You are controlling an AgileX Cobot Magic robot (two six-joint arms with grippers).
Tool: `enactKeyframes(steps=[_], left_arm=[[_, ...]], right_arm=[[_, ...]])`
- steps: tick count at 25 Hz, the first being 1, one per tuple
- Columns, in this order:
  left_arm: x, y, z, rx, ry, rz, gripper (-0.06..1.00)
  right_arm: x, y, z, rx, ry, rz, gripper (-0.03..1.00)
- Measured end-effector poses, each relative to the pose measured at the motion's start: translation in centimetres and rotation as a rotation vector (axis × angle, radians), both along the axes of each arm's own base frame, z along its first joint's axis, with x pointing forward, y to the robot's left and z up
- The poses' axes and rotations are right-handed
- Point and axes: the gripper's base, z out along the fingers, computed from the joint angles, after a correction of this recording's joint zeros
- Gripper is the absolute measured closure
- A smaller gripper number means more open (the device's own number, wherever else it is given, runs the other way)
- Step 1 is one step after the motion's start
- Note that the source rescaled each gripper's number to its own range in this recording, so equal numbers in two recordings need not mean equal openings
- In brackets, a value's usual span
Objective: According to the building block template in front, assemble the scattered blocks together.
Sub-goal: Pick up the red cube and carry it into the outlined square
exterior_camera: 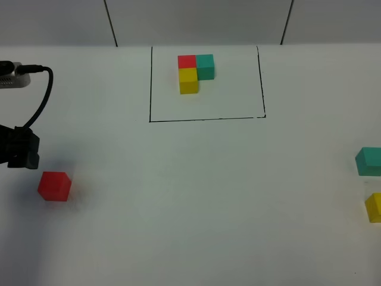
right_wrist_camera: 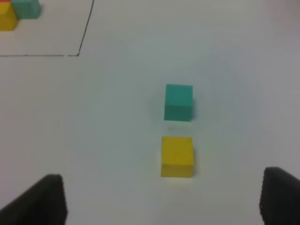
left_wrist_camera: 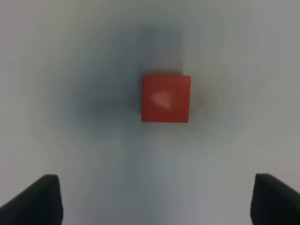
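Note:
The building block template (exterior_camera: 193,70) is a red, teal and yellow L inside a thin black outline (exterior_camera: 205,119) at the far middle of the table. The scattered red cube (exterior_camera: 55,186) lies at the left. The teal cube (exterior_camera: 369,161) and the yellow cube (exterior_camera: 374,207) lie at the right edge. My left gripper (left_wrist_camera: 157,201) is open above the red cube (left_wrist_camera: 166,99), apart from it. My right gripper (right_wrist_camera: 161,201) is open and empty above the table, with the yellow cube (right_wrist_camera: 177,156) and teal cube (right_wrist_camera: 178,101) ahead of it, close together but apart.
The left arm (exterior_camera: 21,149) with its black cable (exterior_camera: 43,98) shows at the left edge of the high view. A corner of the template outline (right_wrist_camera: 84,33) shows in the right wrist view. The white table (exterior_camera: 196,208) ends at a wall behind the template.

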Motion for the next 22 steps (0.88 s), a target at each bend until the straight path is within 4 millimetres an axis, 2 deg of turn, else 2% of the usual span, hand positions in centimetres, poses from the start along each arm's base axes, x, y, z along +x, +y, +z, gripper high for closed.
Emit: enactKeyframes(steps=[7,16,22], left_arm=[[1.6,-0.2,-2.6,0.004,0.075,0.005,0.01],[3.9,-2.1,-6.7,0.008,0.122,-0.038,0.01],[4.4,-1.8,-8.4,0.058,0.171,-0.032,0.01]], right_arm=[[0.0,0.0,0.0,0.000,0.001,0.000,0.27],[0.0,0.0,0.0,0.000,0.001,0.000,0.27],[0.0,0.0,0.0,0.000,0.001,0.000,0.27]])
